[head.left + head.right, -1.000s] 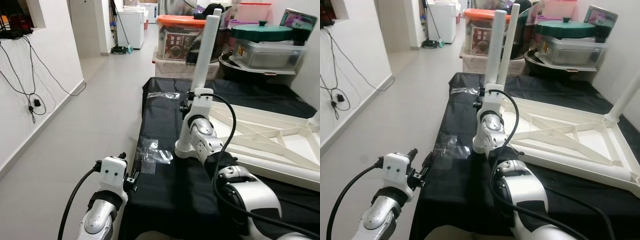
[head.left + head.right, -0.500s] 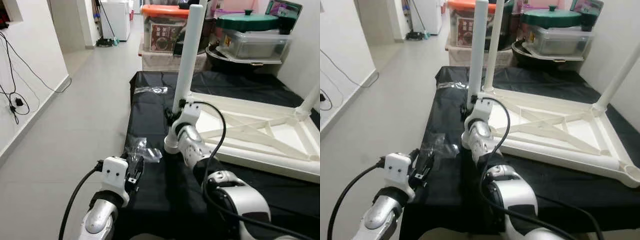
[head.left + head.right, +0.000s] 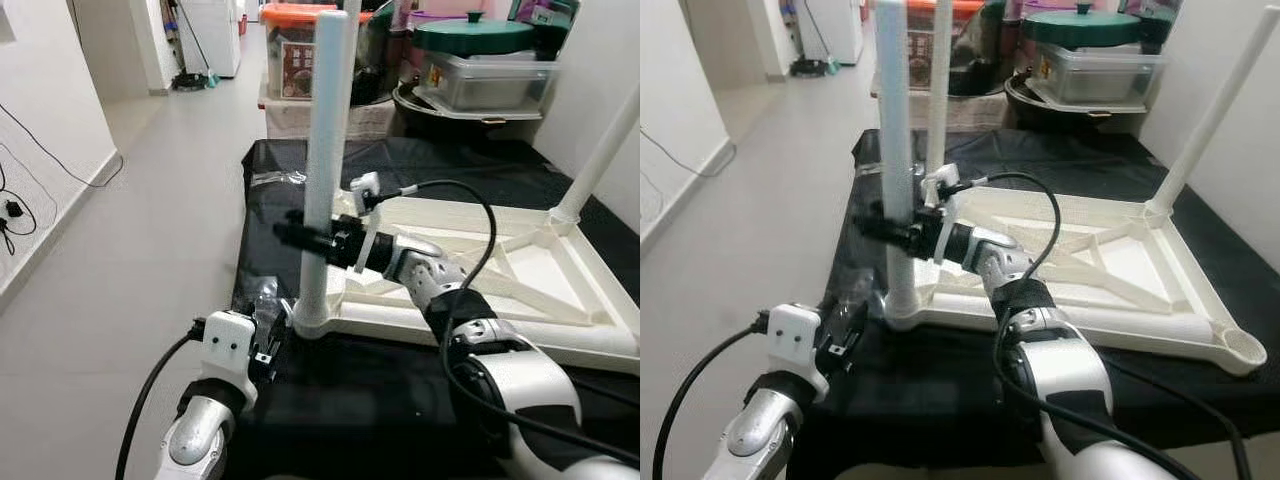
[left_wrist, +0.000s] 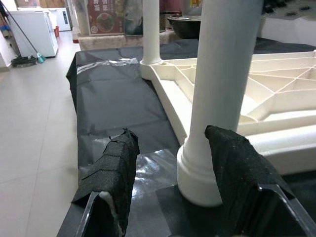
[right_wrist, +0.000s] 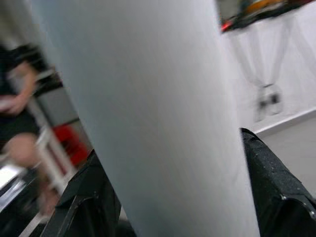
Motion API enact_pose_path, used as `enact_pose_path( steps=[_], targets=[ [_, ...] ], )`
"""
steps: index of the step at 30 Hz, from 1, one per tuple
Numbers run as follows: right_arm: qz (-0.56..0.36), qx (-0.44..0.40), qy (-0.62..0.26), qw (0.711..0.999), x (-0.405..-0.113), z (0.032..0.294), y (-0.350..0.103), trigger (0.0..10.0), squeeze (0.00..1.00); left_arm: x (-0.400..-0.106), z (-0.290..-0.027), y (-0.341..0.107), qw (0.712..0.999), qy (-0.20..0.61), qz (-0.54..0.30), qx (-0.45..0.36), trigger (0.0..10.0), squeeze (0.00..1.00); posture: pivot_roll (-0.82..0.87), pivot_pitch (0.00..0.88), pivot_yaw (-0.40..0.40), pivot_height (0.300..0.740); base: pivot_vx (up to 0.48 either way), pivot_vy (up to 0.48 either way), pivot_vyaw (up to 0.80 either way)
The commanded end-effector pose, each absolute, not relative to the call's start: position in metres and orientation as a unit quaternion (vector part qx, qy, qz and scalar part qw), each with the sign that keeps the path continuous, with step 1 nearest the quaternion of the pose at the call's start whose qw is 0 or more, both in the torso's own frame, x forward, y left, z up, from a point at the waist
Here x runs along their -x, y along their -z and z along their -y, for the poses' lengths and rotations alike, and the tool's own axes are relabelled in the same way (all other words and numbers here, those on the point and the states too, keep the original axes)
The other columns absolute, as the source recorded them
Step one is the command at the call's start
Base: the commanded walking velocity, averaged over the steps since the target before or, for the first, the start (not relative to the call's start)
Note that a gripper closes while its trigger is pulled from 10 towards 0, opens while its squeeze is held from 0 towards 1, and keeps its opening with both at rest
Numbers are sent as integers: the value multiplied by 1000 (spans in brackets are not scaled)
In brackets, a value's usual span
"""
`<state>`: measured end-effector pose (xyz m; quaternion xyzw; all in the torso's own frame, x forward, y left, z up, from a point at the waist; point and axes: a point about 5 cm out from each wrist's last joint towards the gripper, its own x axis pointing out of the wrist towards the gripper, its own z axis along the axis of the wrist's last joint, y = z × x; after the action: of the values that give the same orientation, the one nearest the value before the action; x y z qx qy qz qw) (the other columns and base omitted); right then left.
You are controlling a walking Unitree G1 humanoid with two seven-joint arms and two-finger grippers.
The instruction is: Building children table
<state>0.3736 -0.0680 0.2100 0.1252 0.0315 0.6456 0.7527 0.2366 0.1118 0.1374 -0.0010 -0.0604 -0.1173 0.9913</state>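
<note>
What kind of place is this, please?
Probably a home, in a tiled hallway used for storage. Stacked plastic bins, a big pot and a broom stand behind the black-covered table holding the upturned white children's table.

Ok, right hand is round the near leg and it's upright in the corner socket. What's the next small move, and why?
Probably turn the white table leg to screw it in. The right hand grips it mid-height, and its flared foot stands at the corner of the upturned tabletop, but whether it is fully seated can't be told. The left hand is open beside the foot and could steady it.
</note>
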Motion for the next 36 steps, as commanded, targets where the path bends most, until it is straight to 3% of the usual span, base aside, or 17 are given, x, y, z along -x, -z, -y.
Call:
enact_pose_path(
  steps=[1, 3, 4, 10, 11, 13, 14, 16, 17, 18, 20, 23, 24, 25, 30, 32, 36],
  targets=[
    [-70, -87, -689, 716, -364, 60, -193, 9882, 0, -237, -111, -135, 992, 117, 55, -3, 10000, 0, 26, 0, -42, 740, 0, 0, 0],
    [-70, -87, -689, 716, -364, 60, -193, 9882, 0, -237, -111, -135, 992, 117, 55, -3, 10000, 0, 26, 0, -42, 740, 0, 0, 0],
    [-78, -76, -690, 716, -363, 59, -188, 0, 0, -237, -111, -135, 992, 117, 55, -3, 10000, 0, 26, 0, -42, 740, 0, 0, 0],
    [-84, -67, -689, 717, -359, 60, -178, 0, 0, -236, -110, -134, 992, 117, 53, -3, 10000, 0, 33, 0, -46, 740, 0, 0, 0],
    [-65, -67, -661, 744, -364, 59, -181, 0, 0, -236, -110, -134, 992, 117, 53, -3, 10000, 0, 33, 0, -45, 740, 0, 0, 0],
    [-52, -68, -641, 762, -367, 59, -184, 0, 0, -236, -111, -134, 992, 116, 53, -3, 10000, 0, 33, 0, -45, 740, 0, 0, 0],
    [-18, -79, -562, 823, -380, 62, -197, 0, 0, -236, -112, -134, 992, 115, 53, -3, 10000, 0, 32, 0, -39, 740, 0, 0, 0],
    [-18, -79, -562, 823, -380, 62, -197, 0, 0, -236, -112, -134, 992, 115, 53, -3, 10000, 0, 32, 0, -39, 740, 0, 0, 0],
    [5, -89, -494, 865, -390, 67, -206, 0, 0, -236, -113, -134, 992, 113, 52, -4, 10000, 0, 32, 0, -39, 740, 0, 0, 0],
    [5, -89, -494, 865, -390, 67, -206, 0, 0, -236, -113, -134, 992, 113, 52, -4, 10000, 0, 32, 0, -39, 740, 0, 0, 0],
    [19, -90, -381, 920, -402, 78, -214, 0, 0, -236, -114, -133, 992, 113, 51, -4, 10000, 0, 32, 0, -39, 740, 0, 0, 0],
    [17, -91, -319, 943, -406, 86, -212, 0, 0, -236, -113, -132, 992, 114, 50, -4, 10000, 0, 32, 0, -39, 740, 0, 0, 0],
    [5, -84, -229, 970, -410, 98, -205, 0, 0, -236, -113, -132, 992, 115, 50, -3, 10000, 0, 32, 0, -39, 740, 0, 0, 0],
    [5, -84, -229, 970, -410, 98, -205, 0, 0, -236, -113, -132, 992, 115, 50, -3, 10000, 0, 32, 0, -39, 740, 0, 0, 0],
    [-37, -72, -5, 997, -411, 130, -184, 0, 0, -236, -113, -131, 992, 116, 49, -2, 10000, 0, 23, 0, -38, 740, 0, 0, 0],
    [-37, -72, -5, 997, -411, 130, -184, 0, 0, -236, -113, -131, 992, 116, 49, -2, 10000, 0, 23, 0, -38, 740, 0, 0, 0],
    [-62, -69, 101, 991, -406, 136, -170, 0, 0, -236, -113, -131, 992, 116, 49, -3, 10000, 0, 23, 0, -41, 740, 0, 0, 0]
  ],
)
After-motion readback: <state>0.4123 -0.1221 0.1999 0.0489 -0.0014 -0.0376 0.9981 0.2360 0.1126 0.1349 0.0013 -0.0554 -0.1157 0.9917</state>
